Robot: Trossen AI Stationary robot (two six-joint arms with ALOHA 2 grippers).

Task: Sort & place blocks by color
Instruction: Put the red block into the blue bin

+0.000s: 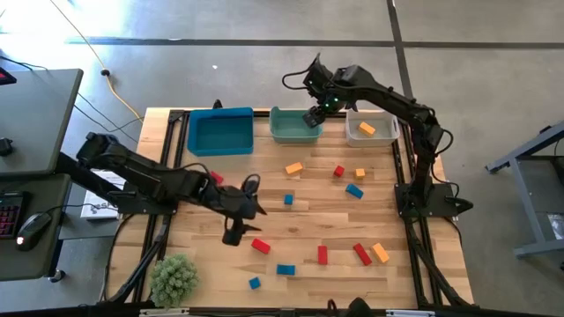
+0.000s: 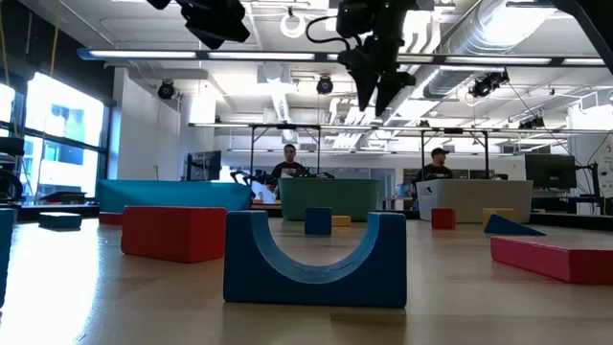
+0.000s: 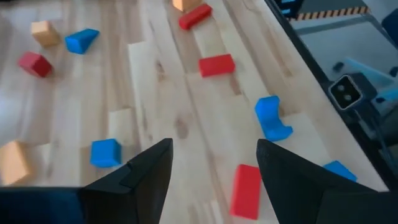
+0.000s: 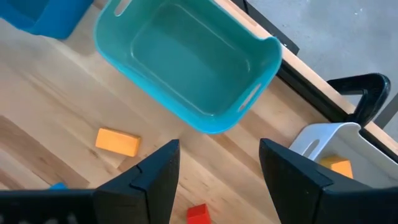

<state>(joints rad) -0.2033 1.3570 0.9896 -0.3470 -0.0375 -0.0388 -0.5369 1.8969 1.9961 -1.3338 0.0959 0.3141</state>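
Red, blue and orange blocks lie scattered flat on the wooden table (image 1: 308, 220). My left gripper (image 1: 251, 207) hovers open over the table's middle left. In its wrist view (image 3: 214, 180) a red bar shows between the fingers. A red bar (image 3: 245, 190), a blue arch (image 3: 273, 118) and a blue cube (image 3: 106, 152) lie close by. My right gripper (image 1: 313, 119) hangs open above the near right corner of the teal bin (image 4: 186, 62), with nothing between its fingers (image 4: 217, 174). An orange block (image 4: 117, 141) and a red block (image 4: 198, 213) lie below it. Another orange block (image 1: 367, 129) sits in the white bin (image 1: 381, 134).
A blue bin (image 1: 220, 132), the teal bin and the white bin stand in a row along the far edge. A green plant (image 1: 174, 277) sits at the near left corner. In the low view, the blue arch (image 2: 314, 259) and a red block (image 2: 172, 233) stand nearest. People sit behind the table.
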